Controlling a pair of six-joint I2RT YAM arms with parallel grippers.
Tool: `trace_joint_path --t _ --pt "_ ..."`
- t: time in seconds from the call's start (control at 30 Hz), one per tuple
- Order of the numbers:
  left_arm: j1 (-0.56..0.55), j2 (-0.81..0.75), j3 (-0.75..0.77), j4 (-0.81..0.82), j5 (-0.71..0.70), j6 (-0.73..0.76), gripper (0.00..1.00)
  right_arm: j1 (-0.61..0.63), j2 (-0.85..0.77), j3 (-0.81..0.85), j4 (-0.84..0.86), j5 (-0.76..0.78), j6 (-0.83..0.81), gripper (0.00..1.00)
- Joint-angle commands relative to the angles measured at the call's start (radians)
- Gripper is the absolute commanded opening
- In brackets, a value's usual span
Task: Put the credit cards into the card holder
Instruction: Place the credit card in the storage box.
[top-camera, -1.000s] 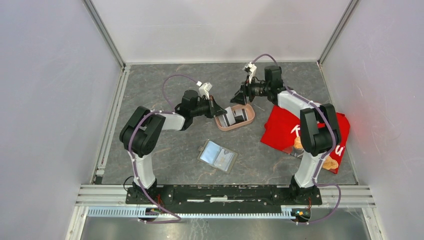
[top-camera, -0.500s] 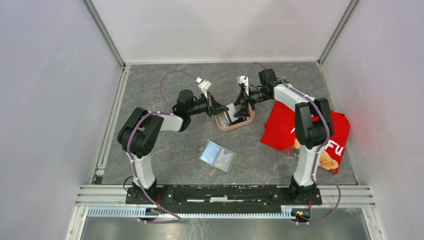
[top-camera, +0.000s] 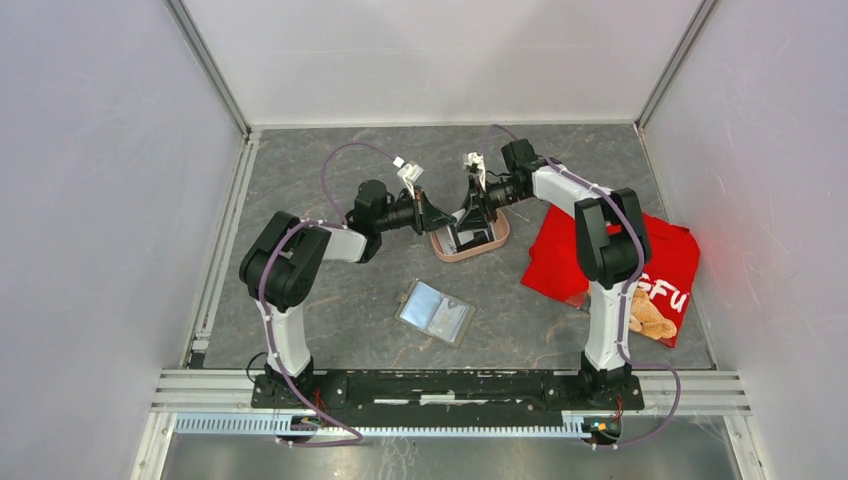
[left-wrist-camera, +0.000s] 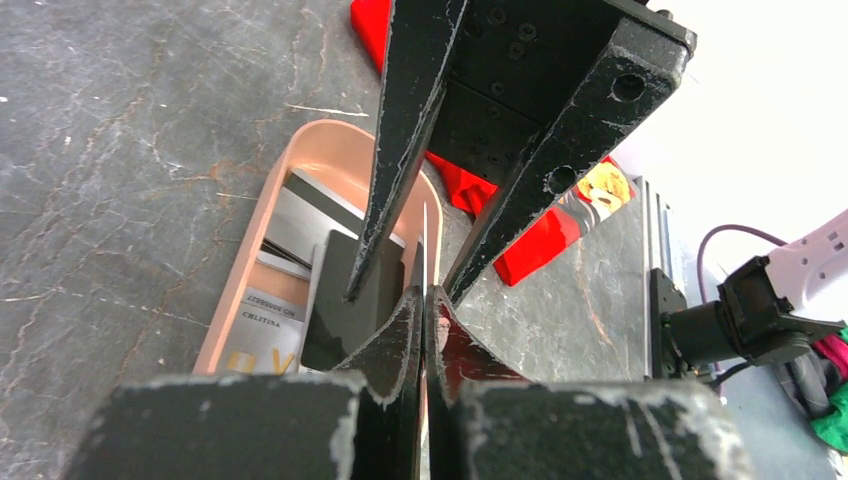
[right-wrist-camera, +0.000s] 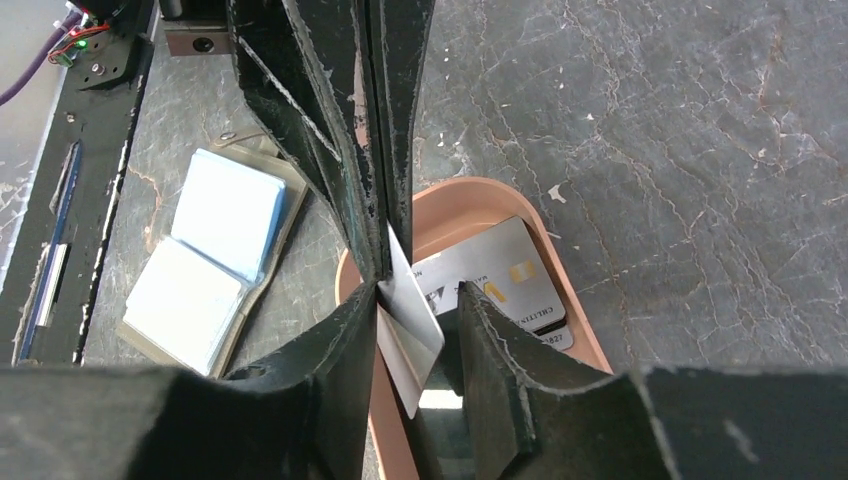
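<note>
The card holder (top-camera: 435, 312) lies open on the surface (top-camera: 350, 300) near the bases. Beyond, over the pink tray (top-camera: 497, 238), the left gripper (left-wrist-camera: 425, 320) clenches its jaws on one credit card (right-wrist-camera: 410, 340). The right gripper (left-wrist-camera: 400, 290) has just swung in, jaws spread astride it — likely a handover, the card not yet pocketed.

Robot lab test cell: plain white panel walls (top-camera: 90, 200) in aluminium framing (top-camera: 208, 70), grey stone-look tabletop (top-camera: 340, 300), two cabled arms (top-camera: 285, 268) bolted to a black base rail (top-camera: 440, 386).
</note>
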Motion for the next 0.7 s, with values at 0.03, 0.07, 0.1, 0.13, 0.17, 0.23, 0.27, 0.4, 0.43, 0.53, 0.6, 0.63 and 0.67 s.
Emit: trace_joint_path --t 0.03,0.07,0.1,0.13,0.17,0.23,0.27,0.4,0.43,0.53,0.6,0.63,0.67 --pt "-0.008 0.008 0.032 0.051 0.009 0.063 0.03 0.007 0.046 0.098 -0.063 -0.008 -0.045 0.38" --pt "-0.008 0.009 0.034 0.052 0.009 0.068 0.04 0.005 0.050 0.104 -0.072 -0.010 -0.056 0.35" --pt "-0.008 0.014 0.036 0.054 0.012 0.069 0.06 0.005 0.052 0.108 -0.081 -0.011 -0.073 0.30" --pt "-0.009 0.017 0.039 0.061 0.016 0.069 0.10 0.005 0.054 0.110 -0.088 -0.010 -0.087 0.25" --pt "-0.010 0.026 0.042 0.067 0.021 0.067 0.16 0.005 0.058 0.116 -0.102 -0.012 -0.116 0.21" --pt "-0.010 0.039 0.054 0.079 0.043 0.064 0.27 0.005 0.070 0.132 -0.132 -0.010 -0.164 0.16" --pt "-0.010 0.048 0.060 0.079 0.049 0.065 0.32 0.006 0.076 0.141 -0.149 -0.010 -0.192 0.15" --pt "-0.013 0.083 0.094 0.071 0.101 0.045 0.43 0.005 0.097 0.151 -0.166 -0.018 -0.228 0.15" --pt "-0.013 0.092 0.102 0.071 0.120 0.033 0.43 0.006 0.100 0.155 -0.161 -0.020 -0.223 0.15" --pt "-0.016 0.106 0.112 0.089 0.155 0.001 0.43 0.006 0.112 0.163 -0.146 -0.023 -0.207 0.16" --pt "-0.016 0.115 0.117 0.103 0.167 -0.015 0.43 0.006 0.118 0.170 -0.146 -0.027 -0.200 0.19" --pt "-0.016 0.120 0.121 0.103 0.172 -0.020 0.43 0.005 0.120 0.171 -0.144 -0.031 -0.196 0.22" --pt "-0.016 0.125 0.126 0.101 0.176 -0.024 0.43 0.005 0.122 0.171 -0.143 -0.030 -0.190 0.25"
